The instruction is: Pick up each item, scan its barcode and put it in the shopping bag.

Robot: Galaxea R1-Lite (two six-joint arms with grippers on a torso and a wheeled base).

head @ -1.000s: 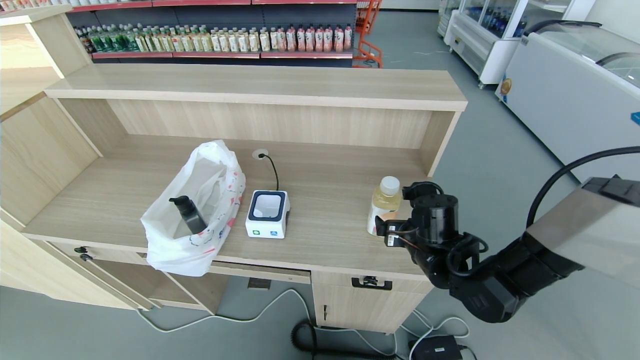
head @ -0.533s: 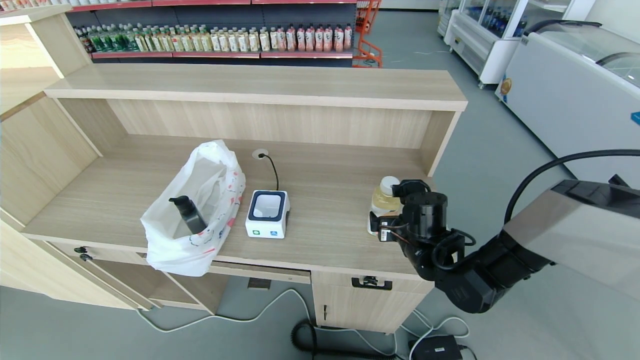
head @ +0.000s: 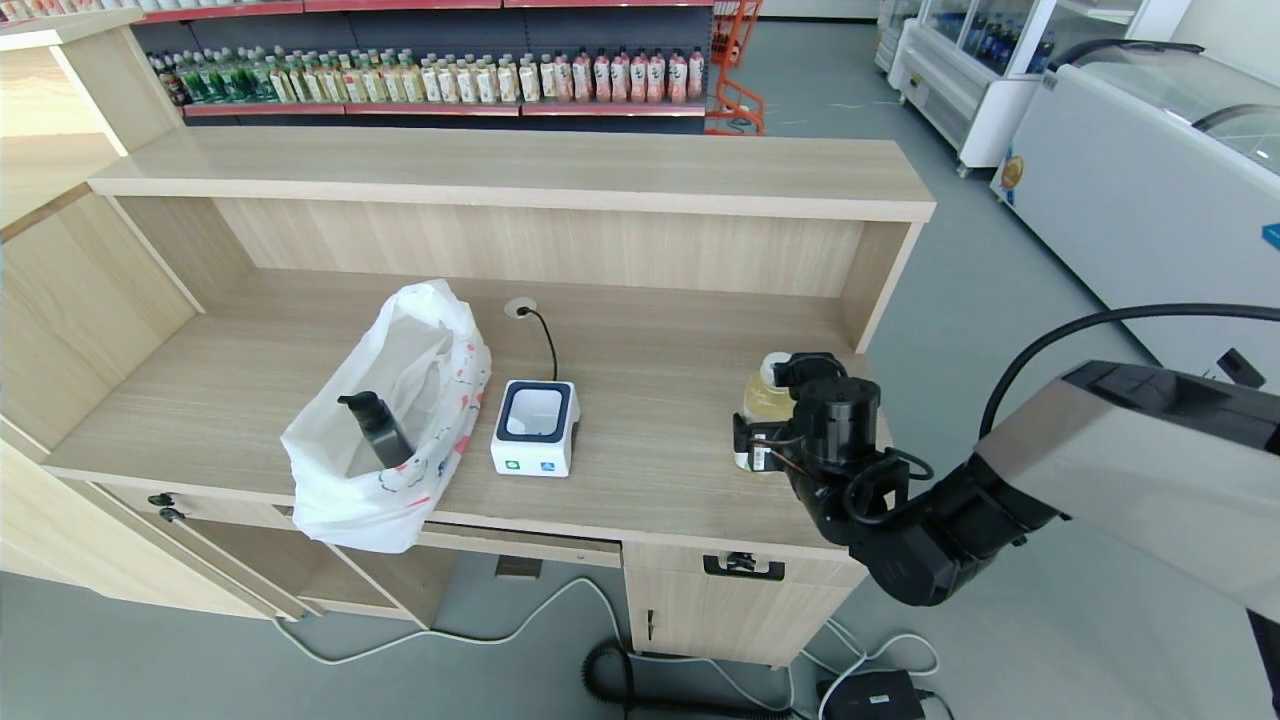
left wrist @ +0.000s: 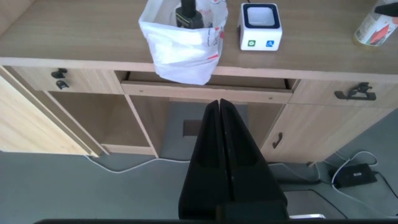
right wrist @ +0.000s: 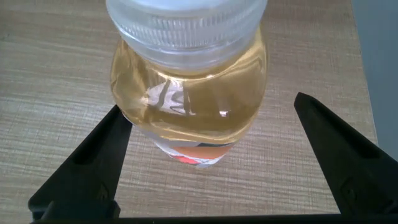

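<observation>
A clear bottle (head: 762,402) of yellow drink with a white cap stands upright near the counter's right end. My right gripper (head: 782,412) is over it, open. In the right wrist view the bottle (right wrist: 189,93) sits between the two black fingers (right wrist: 93,165), with a gap on the right only. The white shopping bag (head: 400,420) stands open at the counter's left with a black pump bottle (head: 375,425) inside. The white scanner (head: 537,427) sits just right of the bag. My left gripper (left wrist: 220,109) hangs shut below the counter front, holding nothing.
The wooden counter (head: 640,360) has a raised back ledge (head: 520,170) and side walls. A black cable (head: 545,340) runs from the scanner to a hole at the back. Drawers (left wrist: 205,87) sit under the front edge. Freezers (head: 1150,170) stand to the right.
My right gripper has moved left and forward onto the bottle, now hiding most of it in the head view. The bag, the scanner and the bottle have stayed put.
</observation>
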